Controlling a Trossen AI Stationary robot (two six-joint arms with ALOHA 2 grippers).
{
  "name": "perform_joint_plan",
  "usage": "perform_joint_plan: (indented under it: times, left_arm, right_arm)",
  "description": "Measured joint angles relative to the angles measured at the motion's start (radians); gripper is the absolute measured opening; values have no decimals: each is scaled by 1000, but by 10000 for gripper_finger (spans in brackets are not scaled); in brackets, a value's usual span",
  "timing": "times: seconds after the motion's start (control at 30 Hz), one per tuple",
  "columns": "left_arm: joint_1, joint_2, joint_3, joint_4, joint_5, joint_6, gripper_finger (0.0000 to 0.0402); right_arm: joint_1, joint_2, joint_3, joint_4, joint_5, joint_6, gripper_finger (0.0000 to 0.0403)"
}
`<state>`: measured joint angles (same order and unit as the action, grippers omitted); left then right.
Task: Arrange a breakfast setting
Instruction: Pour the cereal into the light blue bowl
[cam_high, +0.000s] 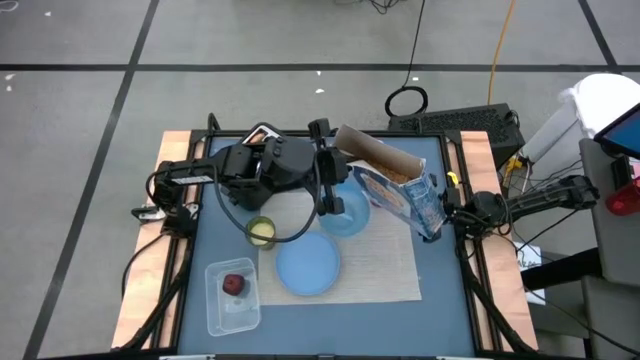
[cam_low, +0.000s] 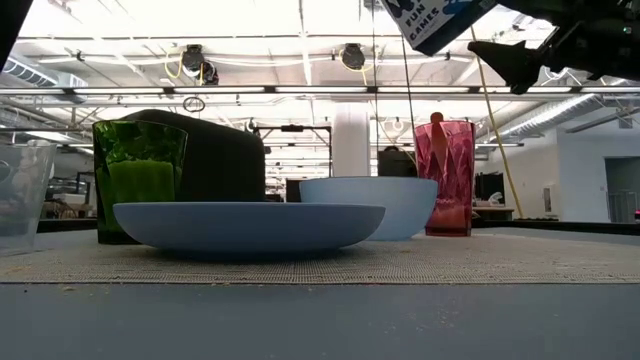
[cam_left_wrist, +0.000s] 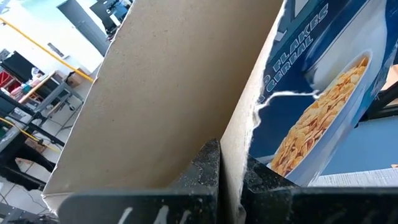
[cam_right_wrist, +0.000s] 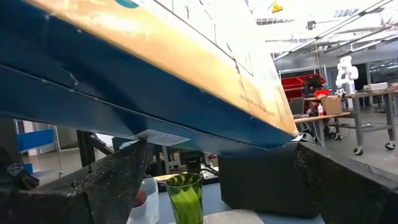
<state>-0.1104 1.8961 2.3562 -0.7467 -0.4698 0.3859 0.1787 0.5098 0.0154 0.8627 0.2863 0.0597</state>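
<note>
Right, the cereal box (cam_high: 400, 188) is up in the air over the blue bowl (cam_high: 348, 212), tipped w/ its open top toward the left arm and only that arm on it. Left gripper (cam_left_wrist: 231, 167) has its fingers pinched thin on a torn cardboard flap at the open end; right gripper (cam_right_wrist: 214, 163) has its fingers spread wide near the box's closed end.

Handling, as a guess: box looks light, thin card, stiff along its edges but crushable on the faces, and the flap is already ragged, so it prob tears if pulled hard. Safer hold would be the right arm's, across the narrow sides near the end.

Around it: bowl sits at the top edge of the beige placemat (cam_high: 385, 265), touching or just beside the light-blue plate (cam_high: 308, 266). Green glass (cam_high: 261, 231) stands just beside the plate on the counter (cam_high: 445, 315); the pink-red cup (cam_low: 446, 177) is behind the bowl in the low view. Clear tub (cam_high: 232, 297) w/ the dark-red fruit (cam_high: 233, 284) is near the counter's front left. Bowl, glass and cup all lie under or near the box's path, so lowering it needs care.
</note>
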Motion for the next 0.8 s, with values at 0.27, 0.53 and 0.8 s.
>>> perform_joint_plan:
  times: [0.27,0.53,0.8]
  left_arm:
    - [0,0,0,0,0,-29,3]
    - [0,0,0,0,0,-81,3]
    - [1,0,0,6,0,-152,3]
  right_arm:
    - [0,0,0,-8,0,-172,389]
    - [0,0,0,-8,0,-291,389]
    - [0,0,0,15,-56,-316,389]
